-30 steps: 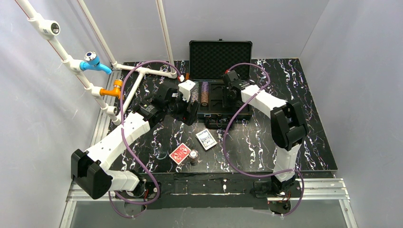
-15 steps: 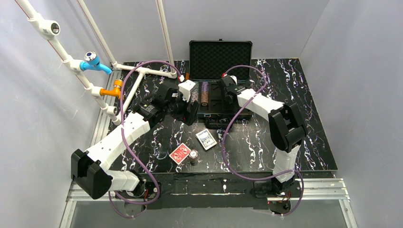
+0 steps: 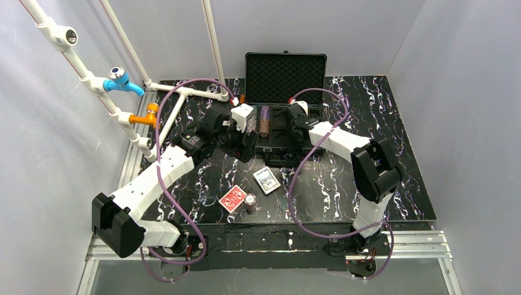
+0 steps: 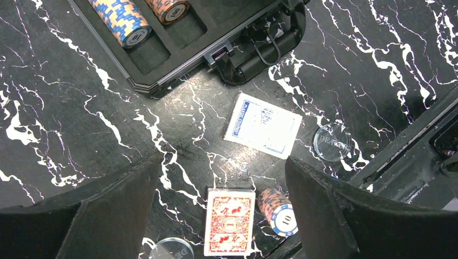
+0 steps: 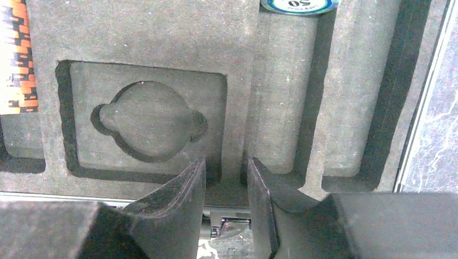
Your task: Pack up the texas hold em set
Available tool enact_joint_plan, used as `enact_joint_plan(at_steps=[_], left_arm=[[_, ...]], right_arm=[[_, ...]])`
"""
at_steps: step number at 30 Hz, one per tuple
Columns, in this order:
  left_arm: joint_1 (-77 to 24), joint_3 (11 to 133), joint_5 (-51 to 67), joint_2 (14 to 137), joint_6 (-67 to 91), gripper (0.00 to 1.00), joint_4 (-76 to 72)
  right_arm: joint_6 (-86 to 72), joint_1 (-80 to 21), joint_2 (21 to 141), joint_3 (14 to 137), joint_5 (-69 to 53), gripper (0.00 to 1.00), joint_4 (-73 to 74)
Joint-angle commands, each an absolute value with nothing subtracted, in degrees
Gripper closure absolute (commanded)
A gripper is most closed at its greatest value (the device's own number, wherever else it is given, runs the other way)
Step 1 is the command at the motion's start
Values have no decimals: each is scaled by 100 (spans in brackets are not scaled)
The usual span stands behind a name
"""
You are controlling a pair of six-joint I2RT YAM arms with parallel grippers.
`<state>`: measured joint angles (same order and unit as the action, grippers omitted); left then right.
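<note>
The black briefcase [image 3: 285, 77] stands open at the back, its foam lid upright. A row of striped chips [image 3: 265, 121] fills a slot in its tray. My right gripper [image 5: 227, 172] hovers low over the tray's front edge, narrowly open, with nothing between its fingers. Beyond it lie an empty card recess [image 5: 146, 121], an orange chip row [image 5: 13, 54] and a 50 chip [image 5: 300, 4]. My left gripper [image 4: 222, 162] stands wide open and empty above the table. Under it lie the red-backed deck [image 4: 229, 221], an upright chip stack [image 4: 277, 210] and the blue-backed deck [image 4: 263, 125].
Two clear round dealer buttons [image 4: 331, 143] [image 4: 172, 249] lie on the black marbled table near the decks. The case handle [image 4: 264, 51] faces the decks. White pipes with a blue and an orange fitting [image 3: 126, 80] rise at the back left.
My right gripper has moved from the back of the tray toward its front edge, and its jaws have narrowed a little. The left arm has not moved.
</note>
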<state>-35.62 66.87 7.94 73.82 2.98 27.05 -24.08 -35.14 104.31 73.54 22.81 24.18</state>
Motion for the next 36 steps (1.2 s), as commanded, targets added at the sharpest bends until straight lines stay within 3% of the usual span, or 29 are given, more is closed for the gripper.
enact_joint_plan(at_steps=[1,11,23,29,36], left_arm=[[-3603,6759,854,7393,257,16,2768],[-3645,6744,853,7427,255,16,2769],[-3863,6691,477,7369,86,16,2851],[-4709,6735,-486,7572,-92,14,3323],[-5034,6694,-184,7378,793,15,3930]], right_arm=[[-2511,-3775,10182,7110,1873,57,3323],[-2578,-3849,9982,7125,1976,55,3458],[-2329,-3832,9661,8198,2733,23,4017],[-2229,-3832,9097,8253,2586,18,4028],[-2193,-3832,8089,7544,2366,11,3671]])
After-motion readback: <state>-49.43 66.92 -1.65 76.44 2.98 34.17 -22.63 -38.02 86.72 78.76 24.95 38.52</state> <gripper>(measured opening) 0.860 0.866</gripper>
